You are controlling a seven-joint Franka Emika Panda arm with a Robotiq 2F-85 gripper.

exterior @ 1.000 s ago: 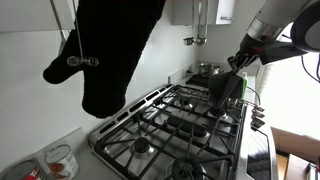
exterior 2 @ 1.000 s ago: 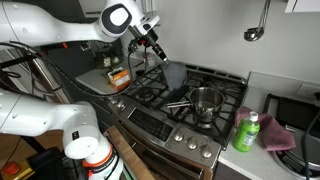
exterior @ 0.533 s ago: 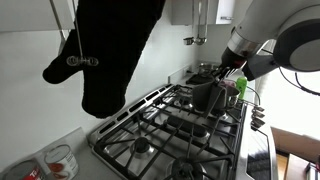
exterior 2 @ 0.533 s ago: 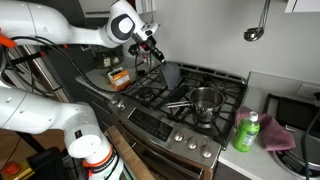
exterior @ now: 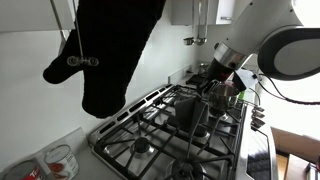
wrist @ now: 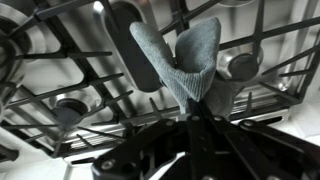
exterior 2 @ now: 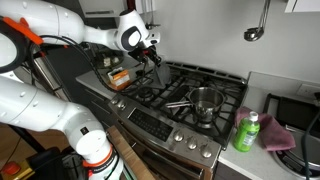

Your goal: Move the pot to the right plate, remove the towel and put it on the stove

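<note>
Hanging from the gripper (wrist: 196, 118), the towel (wrist: 185, 60) is a grey cloth folded into two lobes that narrow to the point where the jaws pinch it. In the wrist view it fills the middle, with black grates and two round burners behind it. The jaws are pressed together on the towel's top edge, and the cloth drops loosely below them. In an exterior view the towel (exterior 2: 163, 75) hangs over the far left part of the stove (exterior 2: 190, 125), just under the gripper (exterior 2: 152, 58), which comes in from the left on the white arm. In an exterior view the towel (exterior: 190, 112) shows as a dark shape above the grates with the gripper (exterior: 213, 88) over it. Whether its lower end touches the grates cannot be told from any view. The pot (exterior 2: 206, 102), a small steel one, stands on the near right burner with its long handle pointing left, well apart from the towel. On the counter to the right of the stove stands a green bottle (exterior 2: 247, 132), just beside a pink cloth (exterior 2: 282, 135). A ladle (exterior 2: 255, 33) hangs on the wall above the far right of the stove. A black oven mitt (exterior: 110, 50) hangs close to the camera in an exterior view and hides much of the wall on the left, and two cans sit on the counter below it.
</note>
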